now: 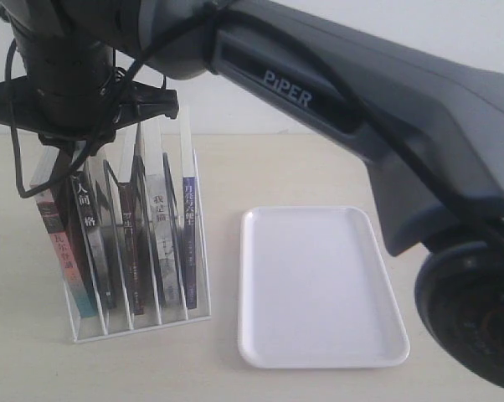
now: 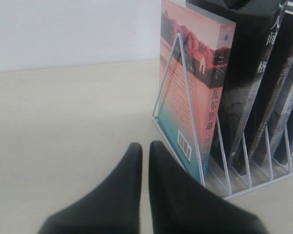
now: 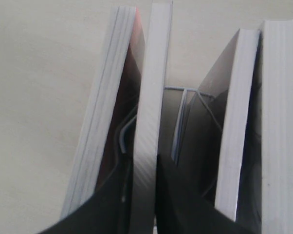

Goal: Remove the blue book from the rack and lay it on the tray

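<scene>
1. The left gripper (image 2: 144,148) hangs over the table (image 2: 64,122), just off the rack's left end. Its fingers are drawn together with nothing between them.
2. The rack (image 1: 143,322) stands on the left of the table with a row of upright books. A pink-and-teal book (image 2: 190,97) fills its left end.
3. The right gripper (image 3: 142,165), on an arm reaching across from the right, sits over the rack's left part. It is clamped on the top edge of the black-spined book (image 3: 151,73) next to the pink one.
4. The blue book (image 1: 189,243) stands upright in the rack's rightmost slot, several slots right of that gripper and untouched.
5. The tray (image 1: 323,289) lies flat just right of the rack.
</scene>
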`<state>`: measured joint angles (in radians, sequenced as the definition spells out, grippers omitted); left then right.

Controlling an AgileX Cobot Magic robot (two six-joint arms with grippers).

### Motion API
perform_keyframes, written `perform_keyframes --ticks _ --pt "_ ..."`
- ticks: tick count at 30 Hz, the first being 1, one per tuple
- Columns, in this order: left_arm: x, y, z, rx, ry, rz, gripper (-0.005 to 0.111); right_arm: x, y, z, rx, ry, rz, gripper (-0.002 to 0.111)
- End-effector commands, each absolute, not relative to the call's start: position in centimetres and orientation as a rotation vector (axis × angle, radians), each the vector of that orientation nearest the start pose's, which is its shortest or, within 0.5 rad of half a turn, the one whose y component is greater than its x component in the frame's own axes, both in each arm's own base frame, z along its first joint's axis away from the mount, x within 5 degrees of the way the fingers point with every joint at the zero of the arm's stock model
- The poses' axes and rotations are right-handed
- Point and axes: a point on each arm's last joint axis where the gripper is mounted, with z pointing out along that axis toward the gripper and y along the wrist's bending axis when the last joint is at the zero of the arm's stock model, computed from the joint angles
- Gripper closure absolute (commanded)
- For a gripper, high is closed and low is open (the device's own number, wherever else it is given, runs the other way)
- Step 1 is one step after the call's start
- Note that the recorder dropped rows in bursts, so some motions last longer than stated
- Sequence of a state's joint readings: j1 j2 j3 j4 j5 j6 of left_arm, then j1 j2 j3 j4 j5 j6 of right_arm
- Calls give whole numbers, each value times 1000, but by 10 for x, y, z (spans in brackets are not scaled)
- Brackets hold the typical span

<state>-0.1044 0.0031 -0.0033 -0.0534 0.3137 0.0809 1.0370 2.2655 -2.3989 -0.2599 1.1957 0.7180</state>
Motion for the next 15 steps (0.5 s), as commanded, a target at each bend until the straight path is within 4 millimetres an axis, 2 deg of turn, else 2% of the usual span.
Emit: perform_keyframes --ticks 1,5,7,10,15 --pt "54 -7 185 124 1794 -70 102 274 422 320 -444 2474 391 99" --pt "54 -7 185 124 1794 -70 102 275 424 316 -450 2479 382 72" --pt "54 -7 185 124 1794 -70 102 275 424 316 -450 2473 383 66" --pt "54 -7 185 124 1794 -70 102 274 422 323 -446 2459 392 66" --pt "54 -7 185 124 1794 -70 102 267 407 361 -453 2404 410 67"
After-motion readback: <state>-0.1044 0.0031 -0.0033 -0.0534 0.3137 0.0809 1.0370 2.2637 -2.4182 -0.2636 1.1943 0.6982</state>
